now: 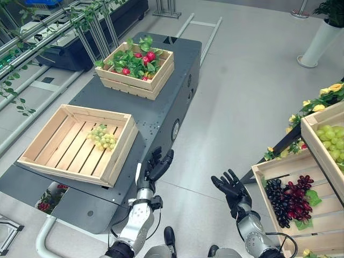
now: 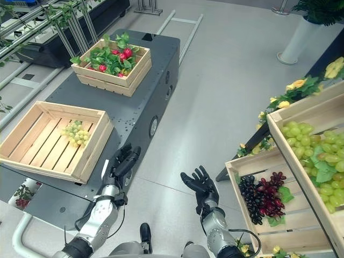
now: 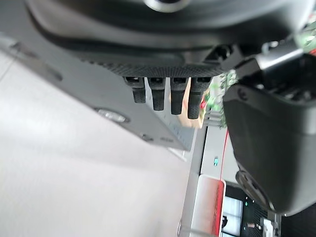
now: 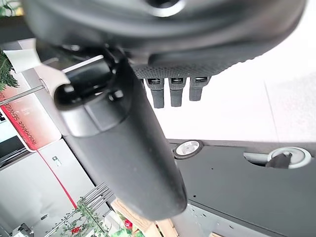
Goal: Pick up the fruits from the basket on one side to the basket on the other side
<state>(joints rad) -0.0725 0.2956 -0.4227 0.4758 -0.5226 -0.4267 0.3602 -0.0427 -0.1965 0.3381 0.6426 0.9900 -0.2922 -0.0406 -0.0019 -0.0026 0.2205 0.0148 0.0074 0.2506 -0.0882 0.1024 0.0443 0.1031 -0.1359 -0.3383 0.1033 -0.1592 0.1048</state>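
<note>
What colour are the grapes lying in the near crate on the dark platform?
Pale green grapes, clearest in the left eye view.

Dark cart (image 1: 161, 115) bearing two crates

Beyond our left hand's fingers (image 1: 161, 161) we see a near wooden crate (image 1: 75, 142) of green grapes (image 1: 102, 138), and farther off a leafy crate (image 1: 137, 70).

On the robot's left, a crate (image 1: 64, 141) sat on the cart (image 1: 161, 91) with one grape bunch (image 1: 102, 137) in it; behind it on the cart sat a second crate (image 1: 135, 80). On the right, a shelf crate (image 1: 285, 207) held grapes (image 1: 290, 198), another crate (image 1: 322, 142) above it.
</note>
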